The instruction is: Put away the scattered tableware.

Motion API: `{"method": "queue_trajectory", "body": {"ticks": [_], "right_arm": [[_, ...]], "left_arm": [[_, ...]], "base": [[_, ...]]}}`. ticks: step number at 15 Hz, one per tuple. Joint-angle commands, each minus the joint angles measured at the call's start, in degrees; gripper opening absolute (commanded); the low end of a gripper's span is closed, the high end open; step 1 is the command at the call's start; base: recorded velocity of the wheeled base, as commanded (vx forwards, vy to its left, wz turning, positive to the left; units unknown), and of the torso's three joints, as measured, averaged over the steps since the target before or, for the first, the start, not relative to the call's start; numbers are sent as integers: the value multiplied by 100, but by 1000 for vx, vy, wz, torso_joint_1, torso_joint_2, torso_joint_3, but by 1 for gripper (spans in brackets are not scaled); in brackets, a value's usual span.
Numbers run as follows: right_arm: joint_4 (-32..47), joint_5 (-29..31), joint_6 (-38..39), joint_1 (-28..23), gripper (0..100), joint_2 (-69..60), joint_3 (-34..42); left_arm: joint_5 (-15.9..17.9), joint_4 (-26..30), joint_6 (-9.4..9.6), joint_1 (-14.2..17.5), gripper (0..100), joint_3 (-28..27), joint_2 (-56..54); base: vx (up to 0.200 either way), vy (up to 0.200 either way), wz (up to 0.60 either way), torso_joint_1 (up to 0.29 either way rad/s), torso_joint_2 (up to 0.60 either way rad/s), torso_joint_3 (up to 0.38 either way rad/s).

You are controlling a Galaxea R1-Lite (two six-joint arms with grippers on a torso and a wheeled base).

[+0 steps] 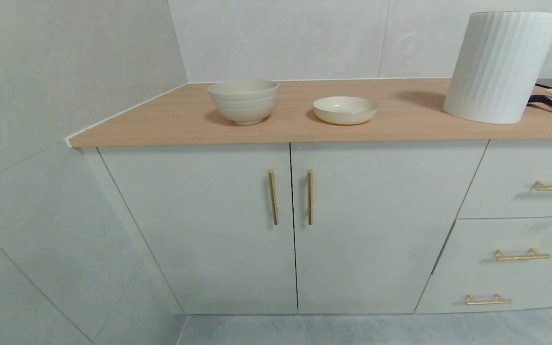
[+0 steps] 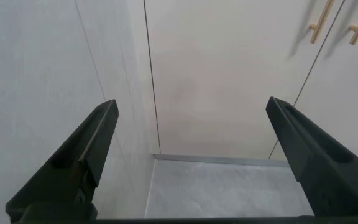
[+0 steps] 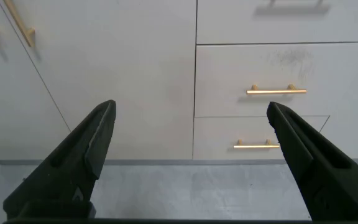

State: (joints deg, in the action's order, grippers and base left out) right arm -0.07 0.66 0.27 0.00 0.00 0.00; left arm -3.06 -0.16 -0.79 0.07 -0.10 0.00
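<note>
A deep bowl [image 1: 243, 100] and a shallow dish [image 1: 345, 109] are set apart near the counter [image 1: 161, 124] front edge, above shut doors [image 1: 209, 225]. A tall ribbed canister [image 1: 501, 67] is stood to the right and a wall [image 1: 65, 72] bounds the left. The left gripper [image 2: 191, 106] is held low before the doors, the right gripper [image 3: 191, 109] before the drawers [image 3: 278, 68]. Both jaws are spread wide, with nothing gripped.

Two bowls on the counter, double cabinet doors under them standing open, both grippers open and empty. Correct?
Not quite. The head view shows the double cabinet doors shut, not open. The rest holds: a deep bowl and a shallow bowl sit on the counter, and the left gripper and right gripper are open and empty.
</note>
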Motion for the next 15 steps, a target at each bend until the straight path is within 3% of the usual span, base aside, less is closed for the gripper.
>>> {"method": "queue_trajectory", "body": {"ticks": [1,5,6,8,11,15], "right_arm": [[-1,4,0,0,100,9,0],[-37,-22,-18,0,100,0,-35],[-72,-163,52,44,100,158,-563],[157,-567,272,343,100,1389,-1960],[42,-1270,202,598,100,4017,-2725],[-1197,-1252,228,1731,100,7154,-3806]], "left_arm": [[-2,-2,0,1,100,1,0],[-2,-2,0,1,100,1,0],[-2,-2,0,1,100,1,0],[-2,-2,0,1,100,1,0],[-2,-2,0,1,100,1,0],[-2,-2,0,1,100,1,0]], "base": [[0,0,0,0,0,0],[0,0,0,0,0,0],[0,0,0,0,0,0],[0,0,0,0,0,0],[0,0,0,0,0,0],[0,0,0,0,0,0]]}}
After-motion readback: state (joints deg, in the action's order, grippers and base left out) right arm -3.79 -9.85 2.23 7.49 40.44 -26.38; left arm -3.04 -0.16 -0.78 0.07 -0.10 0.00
